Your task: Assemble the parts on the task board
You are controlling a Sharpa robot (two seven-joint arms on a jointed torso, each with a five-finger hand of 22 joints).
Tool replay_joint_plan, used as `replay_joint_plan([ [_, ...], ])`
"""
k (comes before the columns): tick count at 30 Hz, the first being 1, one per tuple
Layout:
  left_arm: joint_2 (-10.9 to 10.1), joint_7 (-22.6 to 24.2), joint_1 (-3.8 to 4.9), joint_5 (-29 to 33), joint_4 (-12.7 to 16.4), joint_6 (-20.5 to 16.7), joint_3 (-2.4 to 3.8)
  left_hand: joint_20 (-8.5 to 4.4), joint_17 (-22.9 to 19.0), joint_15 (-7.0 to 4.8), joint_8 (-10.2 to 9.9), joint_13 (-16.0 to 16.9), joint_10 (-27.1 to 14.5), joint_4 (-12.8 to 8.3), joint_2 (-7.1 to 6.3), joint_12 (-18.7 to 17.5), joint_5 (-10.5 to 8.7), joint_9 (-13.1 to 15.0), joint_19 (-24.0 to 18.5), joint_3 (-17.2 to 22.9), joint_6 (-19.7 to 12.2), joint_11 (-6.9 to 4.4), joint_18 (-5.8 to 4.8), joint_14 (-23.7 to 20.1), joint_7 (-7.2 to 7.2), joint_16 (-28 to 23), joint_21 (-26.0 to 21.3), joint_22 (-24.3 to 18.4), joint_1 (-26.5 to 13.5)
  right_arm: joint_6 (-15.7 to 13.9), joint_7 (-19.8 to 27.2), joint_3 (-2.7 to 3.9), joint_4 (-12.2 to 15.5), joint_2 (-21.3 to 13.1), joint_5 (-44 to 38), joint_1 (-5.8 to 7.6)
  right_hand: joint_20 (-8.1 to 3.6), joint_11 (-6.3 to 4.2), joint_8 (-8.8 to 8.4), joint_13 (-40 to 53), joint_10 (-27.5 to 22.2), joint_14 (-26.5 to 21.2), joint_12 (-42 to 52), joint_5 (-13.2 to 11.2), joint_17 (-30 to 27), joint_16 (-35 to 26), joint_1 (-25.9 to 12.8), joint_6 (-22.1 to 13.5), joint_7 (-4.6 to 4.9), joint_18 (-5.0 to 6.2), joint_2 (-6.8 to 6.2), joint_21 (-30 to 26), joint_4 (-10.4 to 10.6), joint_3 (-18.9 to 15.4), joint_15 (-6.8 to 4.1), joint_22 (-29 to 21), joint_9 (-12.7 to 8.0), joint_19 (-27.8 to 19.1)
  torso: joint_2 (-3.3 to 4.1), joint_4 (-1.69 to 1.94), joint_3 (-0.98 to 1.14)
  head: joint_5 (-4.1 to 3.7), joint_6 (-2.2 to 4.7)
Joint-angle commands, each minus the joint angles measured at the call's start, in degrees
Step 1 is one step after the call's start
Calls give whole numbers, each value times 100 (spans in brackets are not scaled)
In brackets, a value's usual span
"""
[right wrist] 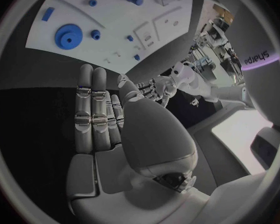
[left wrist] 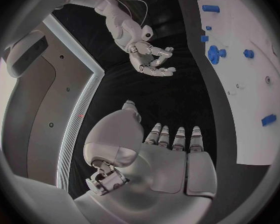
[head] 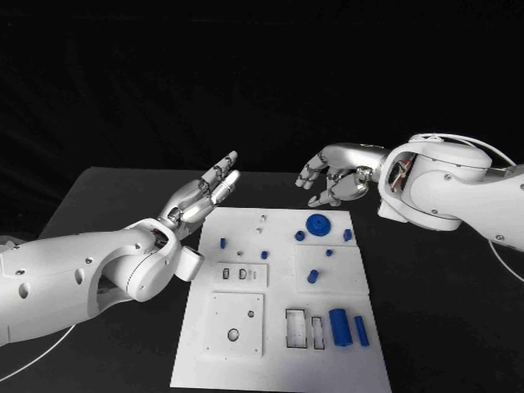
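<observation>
White flat task board (head: 245, 327) lies in the middle of my black table (head: 109, 205), with its long side running away from me. Small blue plastic parts (head: 313, 276) sit on it. A big round blue gear (head: 318, 224) lies near the far edge, and small blue pegs (head: 300, 236) stand close to it. Two blue bars (head: 340, 327) lie side by side near the right edge, just beside a cut-out slot (head: 297, 327). The near left part of the board holds square white plates with holes (head: 235, 324).

My left hand (head: 203, 195) floats above the table by the board's far left corner. Its fingers are straight and spread, and it holds nothing. My right hand (head: 339, 173) floats just past the board's far edge. Its fingers bend a little but stay apart, and it holds nothing too. Neither hand touches the board.

Behind the table the room is dark, with a black cloth (head: 120, 82) hanging at the back.
</observation>
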Motion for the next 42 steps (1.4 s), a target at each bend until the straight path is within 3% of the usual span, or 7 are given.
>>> replay_joint_plan([
  [1,-109,146,40,-185,159,47,5,58,-5,56,26,-5,1,-8,17,-1,41,11,-12,24,55,44,44,5,2,-6,-2,-6,60,461,-476,3,168,-41,-1676,42,-107,-72,-95,-15,187,299,-78,-113,271,413,-103,37,-85,20,-116,290,21,116,-116,190,41,285,165,18,-20,-17,-42],
  [5,-234,175,80,-325,306,-1,7,96,-5,80,31,-5,1,-9,12,-1,80,16,-12,18,82,57,49,5,15,-6,-2,-6,79,419,-489,3,378,-122,-2023,68,-221,-200,-154,-21,378,653,-149,-170,632,974,-251,149,-146,25,-205,670,94,249,-270,453,104,564,236,38,-25,-24,-105],
  [8,-281,173,117,-416,360,-26,8,112,-5,95,34,-5,1,-9,14,-1,96,18,-12,17,97,68,50,5,26,-6,-2,-6,92,370,-449,3,489,-163,-2188,77,-273,-198,-170,-28,538,815,-201,-58,836,1268,-282,299,-137,10,-275,941,112,381,-327,653,155,697,269,51,-25,-52,-161],
  [11,-299,165,144,-364,404,-25,9,141,-5,123,38,-5,1,-6,26,-1,115,21,-12,15,121,95,42,5,59,-6,-2,-6,100,286,-389,-2,550,-173,-2264,80,-306,-153,-213,-75,718,927,-357,205,1282,1699,-233,517,15,-9,-360,1263,91,643,-327,904,176,770,294,56,-25,-82,-199],
  [18,-304,161,166,-246,457,51,10,170,-5,150,42,-5,1,-9,38,-1,155,25,-12,16,147,125,39,5,90,-6,-2,-6,113,26,-350,-100,646,-235,-2321,40,-269,-46,-452,-89,1057,881,-688,39,1546,1974,-414,703,166,-40,-605,1871,236,1018,-270,1580,75,634,295,64,-15,-64,-327],
  [25,-307,179,169,-233,404,67,10,191,-5,170,45,-5,1,-11,43,-1,175,28,-12,18,164,154,35,5,113,-6,-2,-6,135,-183,-425,-142,607,-236,-2390,-127,-259,-62,-527,-83,1144,861,-799,101,1644,2063,-422,772,148,-35,-692,2012,253,1164,-273,1765,35,519,283,47,-20,-66,-414],
  [42,-323,195,170,-249,291,98,9,211,-5,192,50,-5,1,-16,47,-1,209,32,-12,24,195,196,38,5,144,-6,-2,-6,177,-491,-327,-154,30,177,-2453,-626,-211,0,-685,-87,1152,666,-999,147,1188,1614,-405,772,208,6,-744,1894,235,1452,-223,1675,-68,210,297,56,-25,-43,-490],
])
